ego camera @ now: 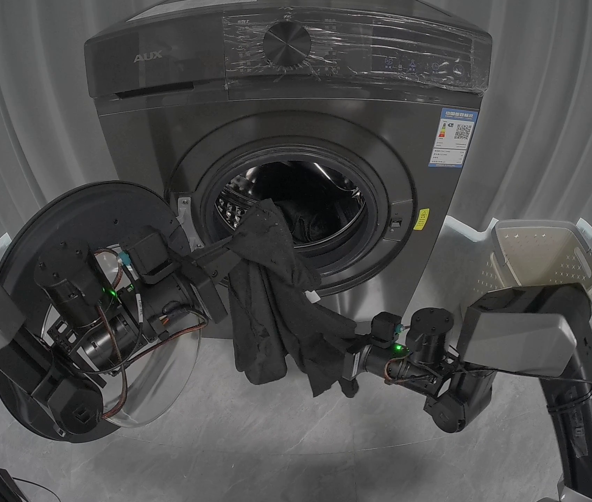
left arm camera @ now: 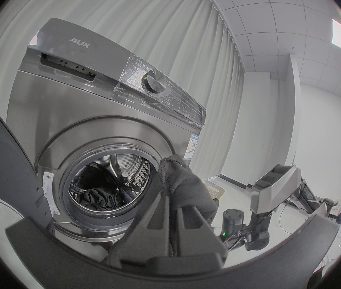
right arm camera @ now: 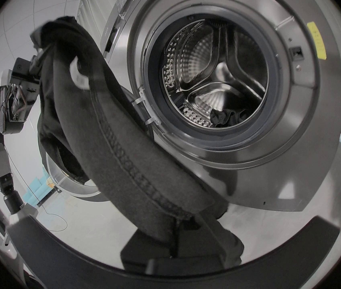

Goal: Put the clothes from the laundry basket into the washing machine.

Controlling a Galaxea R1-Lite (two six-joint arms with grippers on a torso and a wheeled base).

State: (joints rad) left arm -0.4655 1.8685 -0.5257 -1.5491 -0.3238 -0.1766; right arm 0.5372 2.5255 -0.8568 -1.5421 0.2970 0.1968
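Both my claws are clenched on one black fabric garment point(ego camera: 275, 294), w/ the cloth strung between them. My left claw point(ego camera: 234, 251) has the top end pinched, up by the left side of the round drum mouth point(ego camera: 324, 196) of the dark-grey metal front-load washing machine point(ego camera: 296, 123). The cloth bunches over the fingertips & sits in front of the opening. None of it is past the rim.

My right claw point(ego camera: 347, 365) grips the lower end, low & in front of the machine, below the opening & a bit to its right. Between the 2 grips the garment hangs in long folds down the machine's front, above the pale grey tiled floor point(ego camera: 240, 440). Can't tell if the hem touches it.

The round door w/ glass bowl point(ego camera: 87, 210) stands swung wide open on my left, behind my left arm. Inside the shiny steel drum a 2nd dark crumpled piece of clothing point(right arm camera: 227, 117) lies at the bottom.

An off-white perforated plastic laundry basket point(ego camera: 554, 245) sits on the floor just beside the machine, on its right, behind my right arm. The round dial point(ego camera: 287, 43) & control panel at the top of the machine's front are under clear plastic wrap. A pale pleated curtain point(ego camera: 17, 71) hangs behind the machine.
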